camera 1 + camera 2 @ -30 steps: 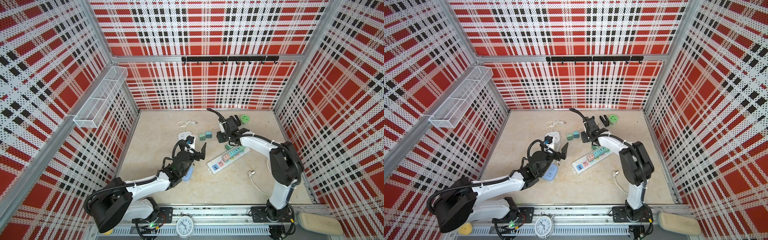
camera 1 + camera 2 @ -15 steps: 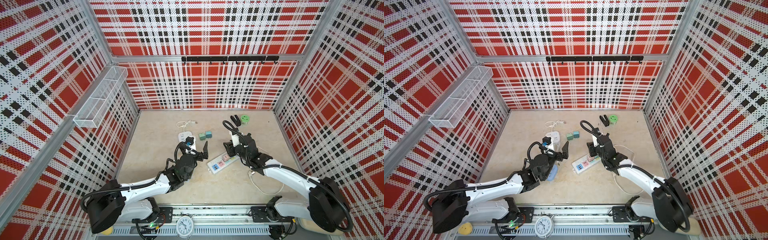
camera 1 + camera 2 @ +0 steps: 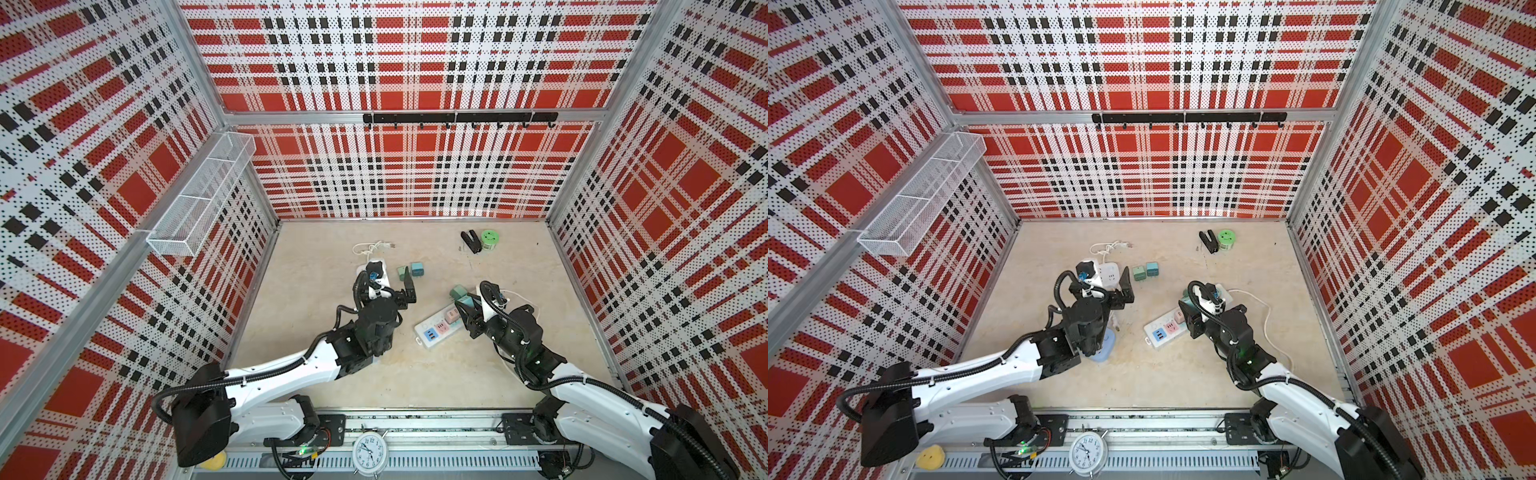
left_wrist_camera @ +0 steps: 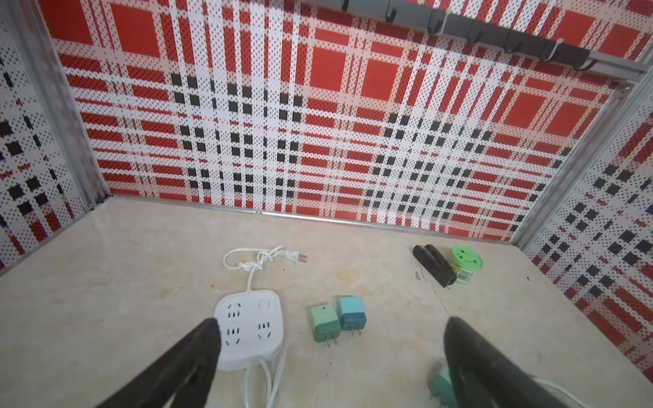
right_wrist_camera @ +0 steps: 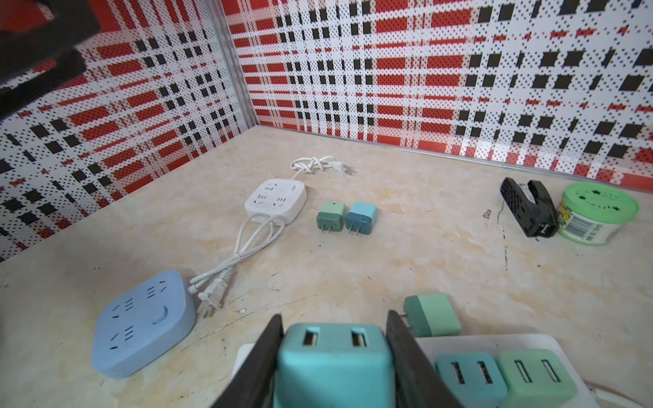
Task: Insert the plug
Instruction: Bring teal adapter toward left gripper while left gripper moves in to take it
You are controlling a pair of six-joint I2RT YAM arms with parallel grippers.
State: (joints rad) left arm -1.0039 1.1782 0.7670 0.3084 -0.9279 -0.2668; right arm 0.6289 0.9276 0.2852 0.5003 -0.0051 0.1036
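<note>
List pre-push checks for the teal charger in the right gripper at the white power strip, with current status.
1. Grip: right gripper shut on the teal two-port plastic charger plug, centred between its fingers: ok.
2. Prongs lined up with a socket of the long white plastic power strip: hidden under the plug body: cannot tell.
3. Clearance to the neighbouring teal plug standing in the strip: fingers well above it, no contact: ok.
4. Strip braced: no gripper holds it: not ok.
5. Left gripper open, near the square white socket block, away from the strip: ok.
</note>
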